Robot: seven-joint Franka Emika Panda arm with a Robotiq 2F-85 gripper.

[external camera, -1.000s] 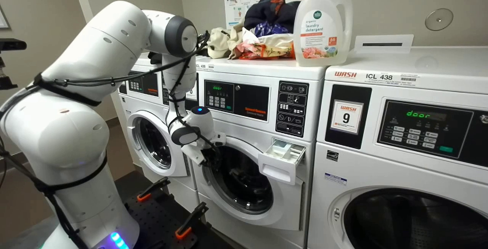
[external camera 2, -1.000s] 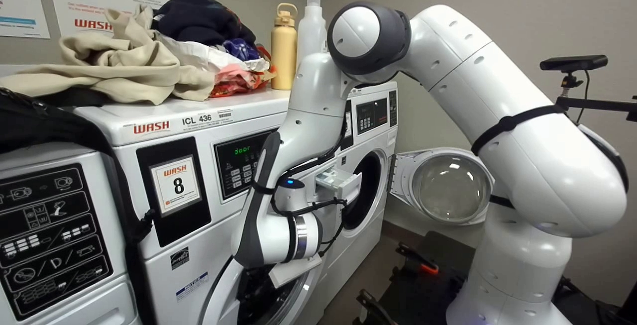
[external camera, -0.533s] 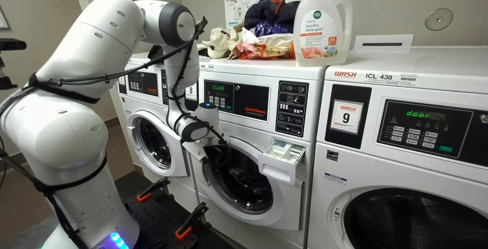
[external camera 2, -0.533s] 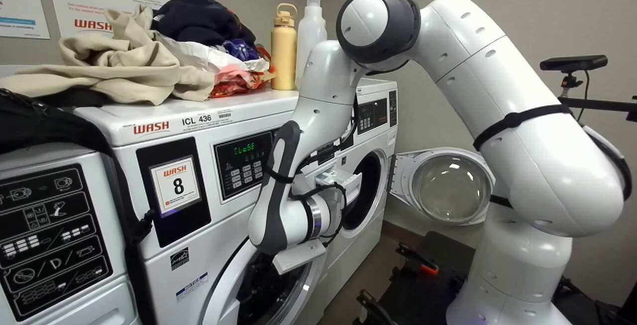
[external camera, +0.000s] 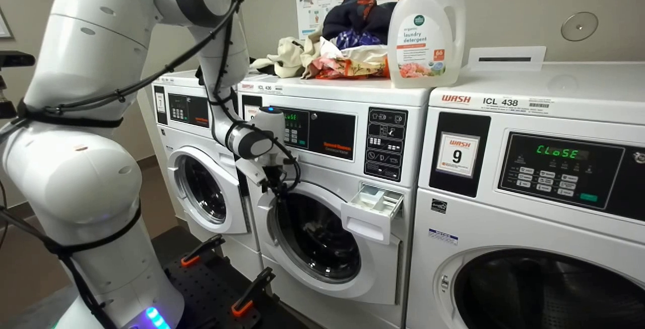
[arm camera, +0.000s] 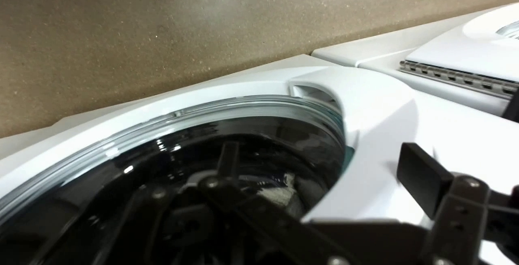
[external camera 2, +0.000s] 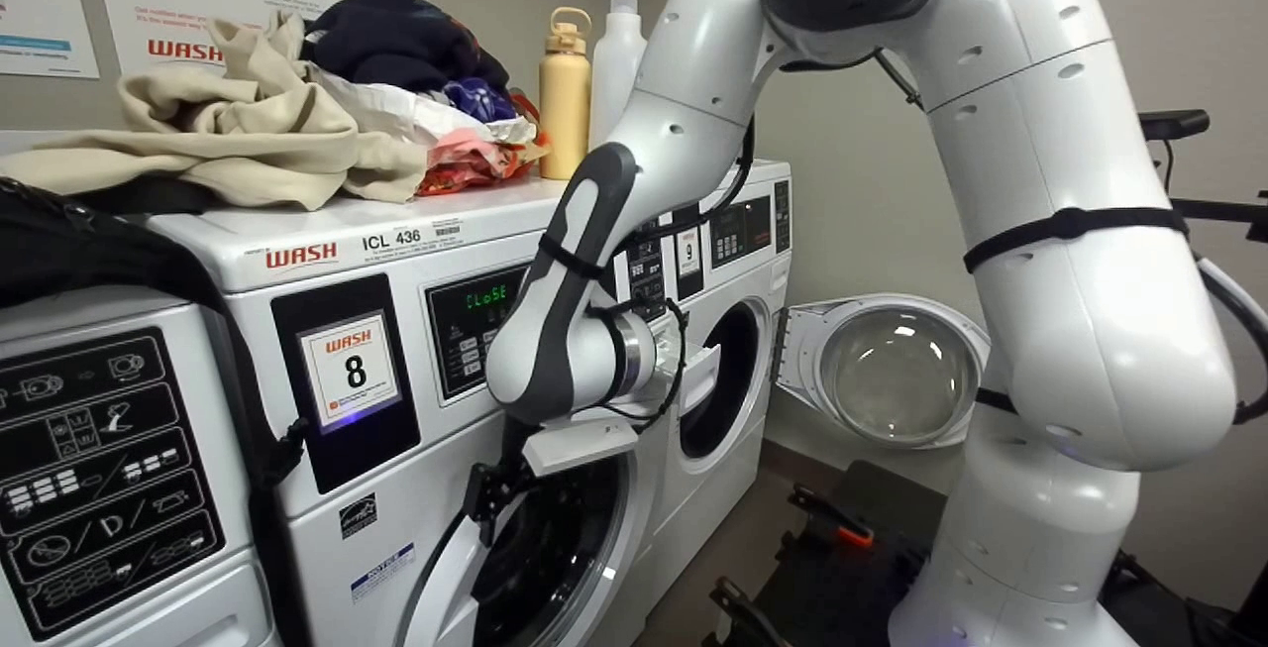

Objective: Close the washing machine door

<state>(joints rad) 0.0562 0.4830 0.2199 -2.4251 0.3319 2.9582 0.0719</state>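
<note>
The washing machine (external camera: 335,173) is the white middle washer with the number 8; it also shows in an exterior view (external camera 2: 317,548). Its round door (external camera: 322,241) stands at or nearly against the front; I cannot tell if it is latched. In the wrist view the door's glass (arm camera: 279,129) and pale rim fill the lower left. My gripper (external camera: 276,186) hangs at the door's upper left, just off the rim. In the wrist view the gripper (arm camera: 320,151) is open and empty, one finger over the glass, the other (arm camera: 425,179) over white front. Contact is unclear.
The detergent drawer (external camera: 367,223) of the washer is pulled out at the door's upper right. The neighbouring washer 9 has its door (external camera 2: 897,375) swung open. A detergent bottle (external camera: 426,37) and clothes (external camera: 352,42) lie on top. Clamps (external camera: 254,288) sit on the robot's base.
My arm has risen, lifting the gripper from in front of the glass to the door's top left edge. The door looks unmoved. The washer's display went from "door" to "CLoSE".
</note>
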